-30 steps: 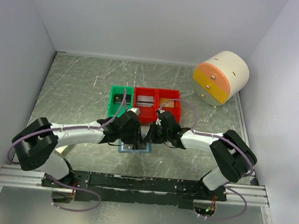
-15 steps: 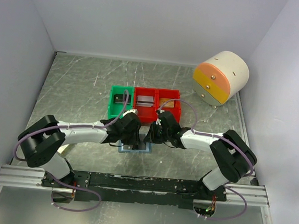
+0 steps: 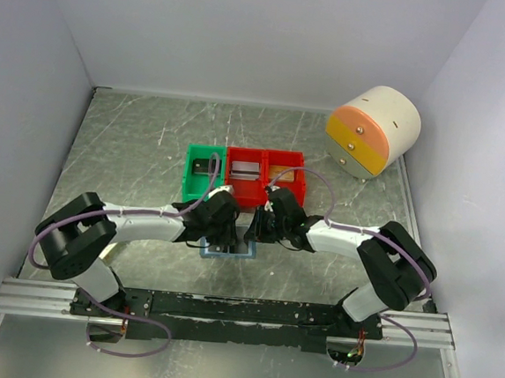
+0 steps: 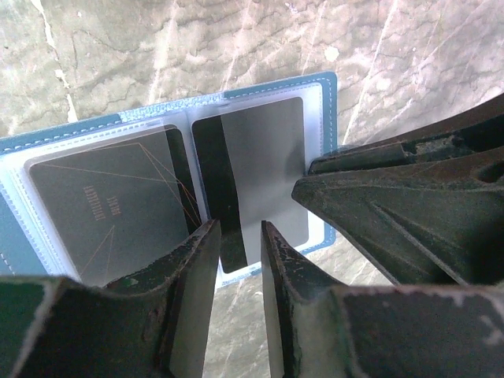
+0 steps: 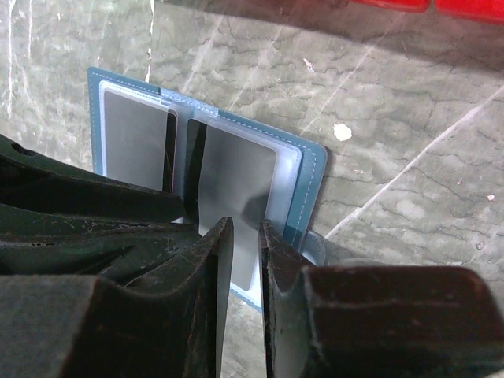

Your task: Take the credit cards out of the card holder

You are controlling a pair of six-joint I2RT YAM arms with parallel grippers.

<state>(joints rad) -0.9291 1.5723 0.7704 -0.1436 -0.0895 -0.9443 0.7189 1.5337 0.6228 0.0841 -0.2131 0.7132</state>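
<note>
The card holder (image 3: 232, 251) lies open on the table, its blue rim (image 4: 327, 102) framing clear pockets. Two dark grey credit cards sit in those pockets, one at the left (image 4: 102, 205) and one at the right (image 4: 268, 157); the right wrist view shows the same two cards (image 5: 134, 134) (image 5: 236, 181) and the holder (image 5: 311, 181). My left gripper (image 4: 238, 227) (image 3: 227, 238) hangs over the holder's near edge, jaws a narrow gap apart with nothing between them. My right gripper (image 5: 246, 224) (image 3: 256, 233) faces it from the other side, also slightly open and holding nothing.
A green bin (image 3: 203, 171) and two red bins (image 3: 245, 175) (image 3: 285, 174) stand in a row just behind the holder. A cream and orange round drawer box (image 3: 372, 133) sits at the back right. Walls close in the table on three sides.
The left arm's elbow has swung inward to the right while its gripper stayed over the holder. The right arm has hardly moved.
</note>
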